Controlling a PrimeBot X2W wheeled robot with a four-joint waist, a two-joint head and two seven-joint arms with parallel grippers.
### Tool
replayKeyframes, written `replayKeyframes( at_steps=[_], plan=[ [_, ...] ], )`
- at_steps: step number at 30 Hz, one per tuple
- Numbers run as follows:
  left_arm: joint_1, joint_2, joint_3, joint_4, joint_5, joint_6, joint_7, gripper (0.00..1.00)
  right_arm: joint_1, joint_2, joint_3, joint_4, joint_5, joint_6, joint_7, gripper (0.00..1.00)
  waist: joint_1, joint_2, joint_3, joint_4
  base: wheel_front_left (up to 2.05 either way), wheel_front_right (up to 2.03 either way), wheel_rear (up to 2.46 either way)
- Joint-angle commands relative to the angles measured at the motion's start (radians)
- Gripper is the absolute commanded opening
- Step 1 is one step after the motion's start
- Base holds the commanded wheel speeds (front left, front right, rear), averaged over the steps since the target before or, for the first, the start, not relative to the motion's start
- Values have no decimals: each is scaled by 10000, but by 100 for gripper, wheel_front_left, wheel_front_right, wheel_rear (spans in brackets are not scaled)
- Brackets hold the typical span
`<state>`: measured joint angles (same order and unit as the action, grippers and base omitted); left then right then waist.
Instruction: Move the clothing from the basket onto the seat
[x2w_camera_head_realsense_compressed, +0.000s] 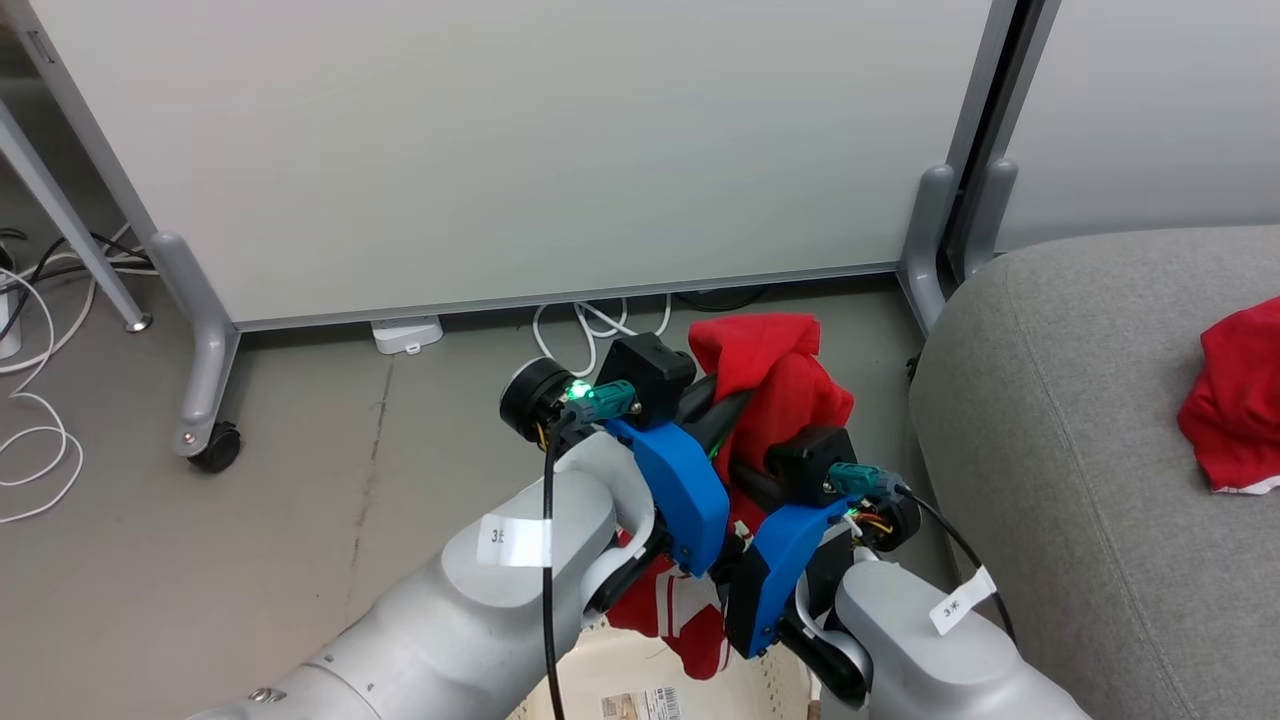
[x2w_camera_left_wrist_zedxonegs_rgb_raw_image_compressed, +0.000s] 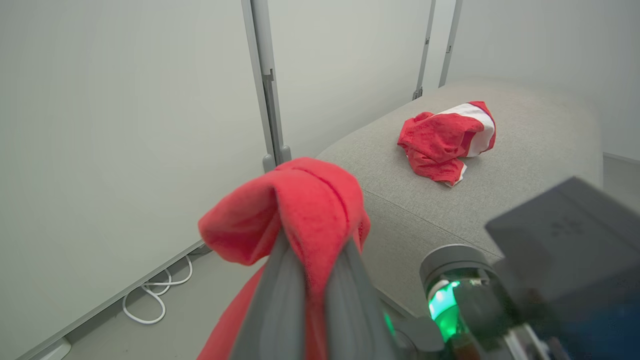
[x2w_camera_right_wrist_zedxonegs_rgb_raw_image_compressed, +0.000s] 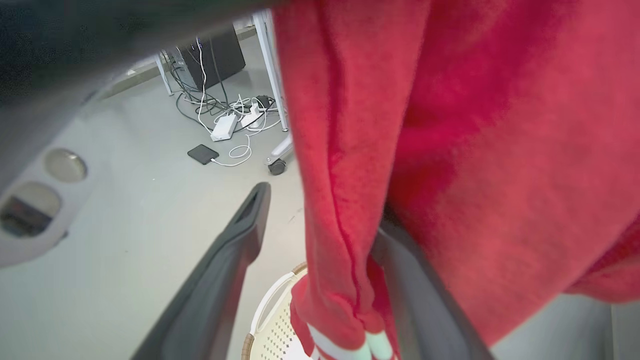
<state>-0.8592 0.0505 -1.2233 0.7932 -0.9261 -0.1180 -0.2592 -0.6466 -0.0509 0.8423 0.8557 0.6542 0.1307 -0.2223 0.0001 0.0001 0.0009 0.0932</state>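
Two red pieces of clothing are showing: a first garment (x2w_camera_head_realsense_compressed: 775, 390) and a second garment (x2w_camera_head_realsense_compressed: 1235, 400). One basket (x2w_camera_right_wrist_zedxonegs_rgb_raw_image_compressed: 270, 325) and one grey seat (x2w_camera_head_realsense_compressed: 1080, 420) are sitting in view. Two pincers are showing too: the left pincer (x2w_camera_left_wrist_zedxonegs_rgb_raw_image_compressed: 312, 260) and the right pincer (x2w_camera_right_wrist_zedxonegs_rgb_raw_image_compressed: 320, 215).

We see only part of the basket (x2w_camera_head_realsense_compressed: 600, 665) — the forearms (x2w_camera_head_realsense_compressed: 480, 620) cover it and the bottom edge cuts it. On the seat (x2w_camera_head_realsense_compressed: 1050, 420), the right edge cuts a red garment (x2w_camera_head_realsense_compressed: 1235, 400); the label (x2w_camera_head_realsense_compressed: 645, 703) is too small to read.

Head camera looks steeply down — both wrist cameras sit close against the shared red garment (x2w_camera_head_realsense_compressed: 790, 390).
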Motion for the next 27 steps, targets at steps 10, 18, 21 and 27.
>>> replayKeyframes(
  at_steps=[10, 18, 21, 27],
  plan=[
    [-220, -1, -44, 126, -150, 113, -79, 0, -362, 9, 534, 548, 708, 1, -358, 0, -1, -1, -33, -75, 0, 0, 0],
    [-185, 0, 159, 252, -99, 130, -81, 0, -504, 11, 697, 654, 925, 1, -436, 0, -1, -1, -55, -203, 0, 0, 0],
    [-131, 0, 255, 286, -46, 124, -73, 0, -511, 9, 664, 583, 852, 1, -437, 0, -1, -1, -60, -242, 0, 0, 0],
    [-63, 0, 417, 314, 99, 155, -73, 100, -428, 10, 582, 466, 696, 1, -439, 0, -1, -1, -78, -303, 0, 0, 0]
  ],
)
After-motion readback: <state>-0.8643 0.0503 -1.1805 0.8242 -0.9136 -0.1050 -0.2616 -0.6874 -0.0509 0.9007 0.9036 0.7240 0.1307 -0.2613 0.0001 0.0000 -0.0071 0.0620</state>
